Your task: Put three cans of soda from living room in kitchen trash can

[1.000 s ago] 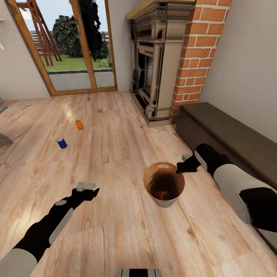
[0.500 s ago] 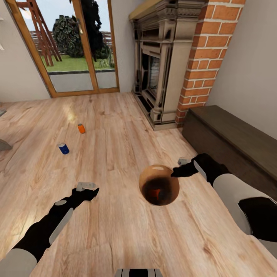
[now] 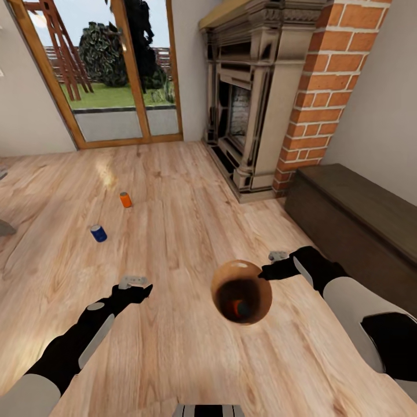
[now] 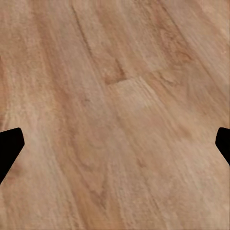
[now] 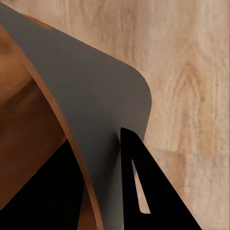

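Note:
My right gripper (image 3: 265, 271) is shut on the rim of the tan-brown tash can (image 3: 240, 291), which hangs above the plank floor with its mouth tilted toward the camera. An orange can of soda (image 3: 234, 305) lies inside it. In the right wrist view the bin's wall (image 5: 91, 110) runs between the jaws, with one dark finger (image 5: 139, 191) outside it. Two more cans stand on the floor ahead to the left, an orange one (image 3: 125, 200) and a blue one (image 3: 98, 233). My left gripper (image 3: 136, 282) hovers open over bare floor, below the blue can; its fingertips (image 4: 9, 146) stand wide apart.
A fireplace (image 3: 249, 98) and a brick column (image 3: 324, 92) stand ahead on the right, with a dark low bench (image 3: 359, 214) along the right wall. Wood-framed glass doors (image 3: 110, 69) are at the back left. Open wood floor (image 3: 174, 220) lies between me and the cans.
The whole view has shifted, so the camera moved forward. The bin in my right gripper has tipped, its mouth now turned more toward the camera. The left arm holds its pose.

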